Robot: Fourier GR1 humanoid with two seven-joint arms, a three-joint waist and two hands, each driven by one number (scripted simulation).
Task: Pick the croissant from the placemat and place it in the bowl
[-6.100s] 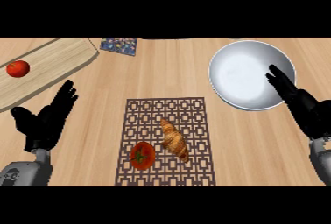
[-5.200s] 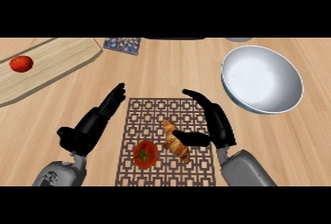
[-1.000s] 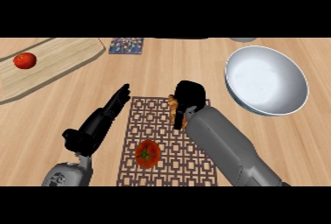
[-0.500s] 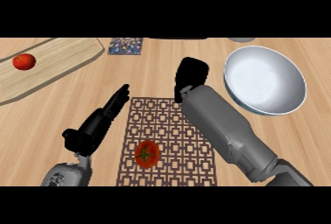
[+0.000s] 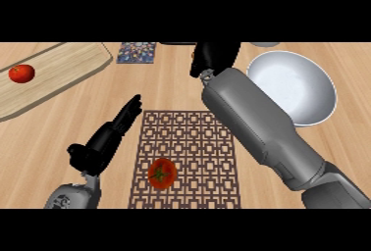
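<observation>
Far left, a tomato [image 5: 22,73] on a cutting board [image 5: 65,68]. Left hand [image 5: 105,139] rests at the placemat's [image 5: 192,147] 9 o'clock edge, fingers straight, holding nothing. A second tomato [image 5: 162,172] sits low on the mat; no croissant shows there. Right hand [image 5: 214,56] hangs beyond the mat's 12 o'clock, fingers curled down, probably around the croissant, though it is hidden. The bowl [image 5: 301,88] lies just at 3 o'clock of that hand, nothing between.
</observation>
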